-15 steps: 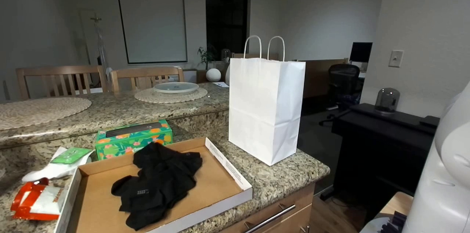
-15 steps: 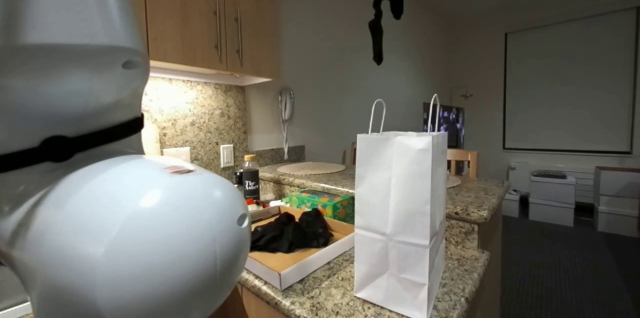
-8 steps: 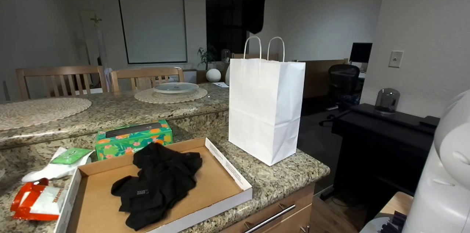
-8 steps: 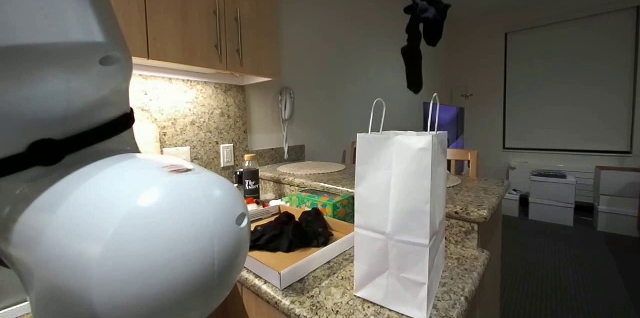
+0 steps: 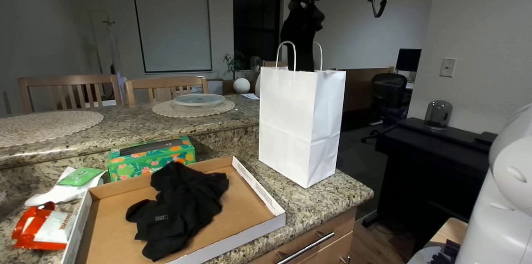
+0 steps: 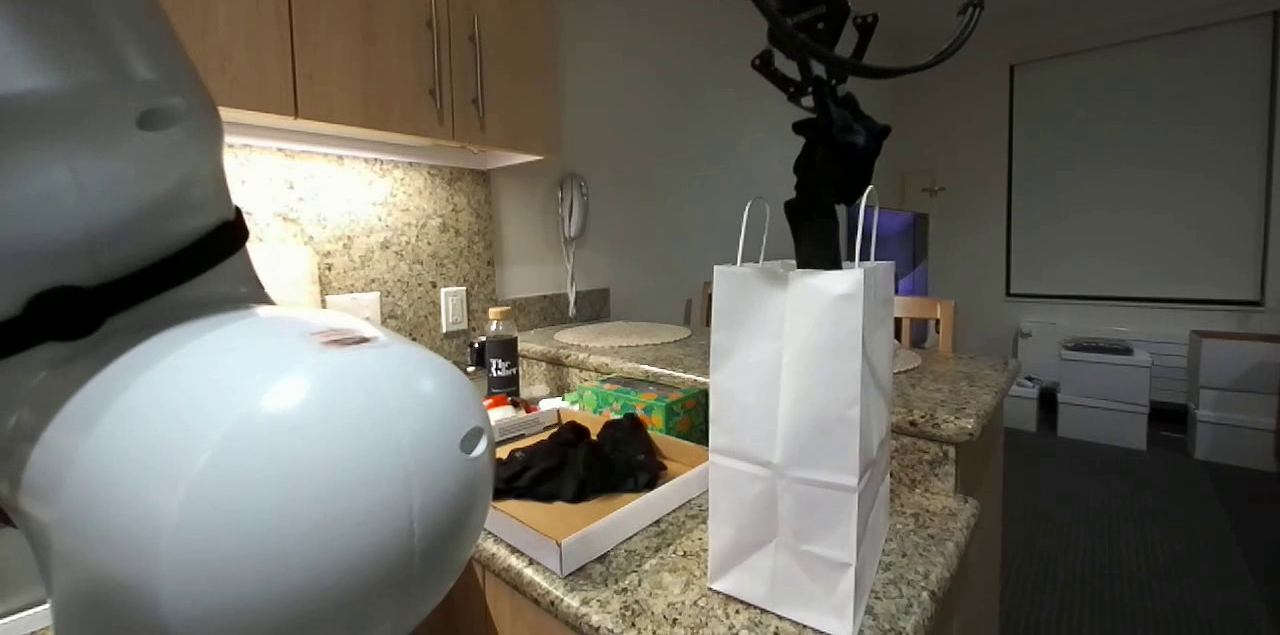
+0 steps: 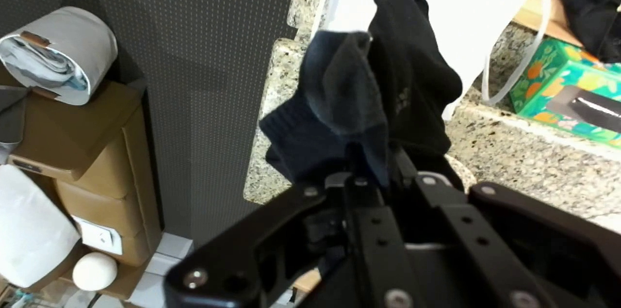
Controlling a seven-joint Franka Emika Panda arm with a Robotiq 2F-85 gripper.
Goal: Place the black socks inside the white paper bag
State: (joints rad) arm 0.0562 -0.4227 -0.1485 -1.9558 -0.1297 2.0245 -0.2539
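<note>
My gripper [image 7: 378, 167] is pinched on the black socks [image 6: 838, 165], a soft bundle that hangs from it with one long end trailing down. The white paper bag [image 6: 785, 455] stands upright on the counter [image 5: 347, 191], right of centre in both exterior views; that trailing end vanishes behind its near rim, so I judge its tip to be just inside the mouth. In an exterior view one of the handle loops [image 5: 286, 42] crosses in front of the socks and the other is partly hidden by them, while the bulk sits above the rim.

The step in hand, as I judge it, is the lowering. I should go straight down, slowly, with the bulk between the loops (a snagged one could drag the whole light bag over). The bag stands near the counter's edge, so no sideways push. I should hold the pinch until the widest part is below the rim; letting go sooner may leave a sock draped outside. Then I need to loosen just enough for the cloth to fall, check that nothing clings, and rise plumb.

A black heap of cloth [image 5: 183, 210], which I take to be more socks, lies in the cardboard tray [image 5: 245, 203] at the lower left of an exterior view, so this drop alone probably won't finish the task.
</note>
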